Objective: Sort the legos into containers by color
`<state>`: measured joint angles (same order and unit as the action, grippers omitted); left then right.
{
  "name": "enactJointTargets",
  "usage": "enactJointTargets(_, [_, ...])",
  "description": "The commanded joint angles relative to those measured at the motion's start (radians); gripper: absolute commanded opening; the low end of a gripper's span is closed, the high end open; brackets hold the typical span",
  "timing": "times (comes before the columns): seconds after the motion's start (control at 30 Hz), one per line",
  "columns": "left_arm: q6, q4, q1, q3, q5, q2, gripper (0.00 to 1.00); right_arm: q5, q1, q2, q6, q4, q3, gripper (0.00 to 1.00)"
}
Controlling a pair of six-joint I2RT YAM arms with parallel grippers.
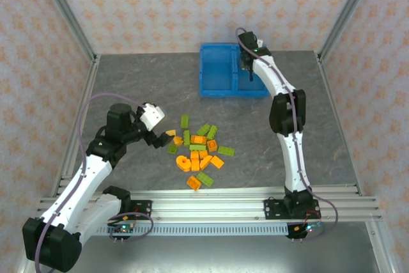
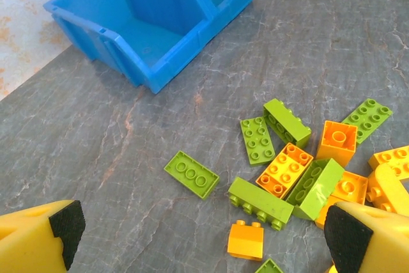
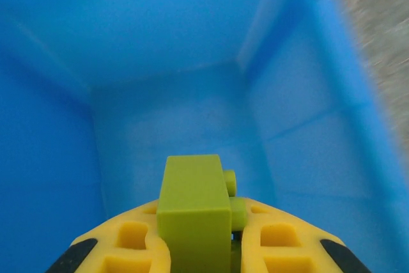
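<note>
R gripper (image 3: 197,252): pinching olive-green brick (image 3: 193,199) over right compartment (image 3: 179,126) of blue bin (image 1: 220,92), table 1 o'clock.
L gripper (image 2: 208,231): jaws spread over lego pile (image 1: 199,151), centre.
Risk: grip looks off-centre; brick may tumble or bounce out.

No writing, label, brand, number or sign can be read. The bright blue rectangular plastic bin (image 1: 220,91), at 12 o'clock in the top view, has plain walls. The olive-green plastic brick (image 3: 195,215) seen close in the right wrist view has plain faces. Any marks on the studs of the small orange and olive-green plastic bricks (image 2: 284,169) are too small to tell.
</note>
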<state>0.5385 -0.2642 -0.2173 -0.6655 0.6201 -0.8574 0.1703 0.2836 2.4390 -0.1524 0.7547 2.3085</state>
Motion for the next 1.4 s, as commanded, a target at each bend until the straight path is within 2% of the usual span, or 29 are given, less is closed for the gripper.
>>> enactJointTargets(0.0, [-0.025, 0.041, -0.007, 0.005, -0.016, 0.01, 1.0, -0.049, 0.019, 0.023, -0.001, 0.063, 0.061, 0.2])
enactJointTargets(0.17, [-0.037, 0.037, -0.01, -0.008, -0.015, -0.018, 1.0, -0.033, 0.019, 0.025, -0.021, 0.083, 0.072, 0.38])
enactJointTargets(0.3, [-0.037, 0.034, -0.015, -0.01, -0.028, -0.022, 1.0, 0.009, 0.019, -0.012, -0.015, 0.1, 0.066, 0.43])
enactJointTargets(0.5, [-0.069, 0.063, -0.02, -0.001, -0.059, -0.026, 1.0, 0.015, 0.019, -0.133, -0.001, 0.119, 0.015, 0.43])
enactJointTargets(0.63, [-0.179, 0.075, -0.033, -0.021, -0.114, -0.027, 1.0, -0.013, 0.018, -0.339, -0.03, 0.054, -0.191, 0.43])
enactJointTargets(0.8, [-0.356, -0.03, -0.095, -0.15, -0.181, -0.079, 1.0, -0.106, 0.021, -0.674, -0.096, -0.039, -0.571, 0.45])
enactJointTargets(0.97, [-0.61, -0.192, -0.206, -0.344, -0.268, -0.259, 0.99, -0.202, 0.025, -1.055, -0.153, -0.13, -0.966, 0.64])
enactJointTargets(1.0, [-0.631, -0.206, -0.245, -0.369, -0.289, -0.3, 0.99, -0.198, 0.025, -1.108, -0.167, -0.128, -1.016, 0.68])
enactJointTargets(1.1, [-0.64, -0.227, -0.418, -0.442, -0.462, -0.43, 0.99, -0.142, 0.023, -1.248, -0.213, -0.099, -1.13, 0.85])
enactJointTargets(1.17, [-0.681, -0.227, -0.482, -0.499, -0.493, -0.546, 0.98, -0.095, 0.02, -1.328, -0.244, -0.08, -1.184, 0.95])
enactJointTargets(1.27, [-0.799, -0.225, -0.499, -0.577, -0.466, -0.714, 0.88, -0.066, 0.019, -1.389, -0.265, -0.047, -1.221, 1.0])
enactJointTargets(1.37, [-0.897, -0.258, -0.5, -0.639, -0.484, -0.852, 0.78, -0.054, 0.019, -1.412, -0.276, -0.009, -1.232, 0.99])
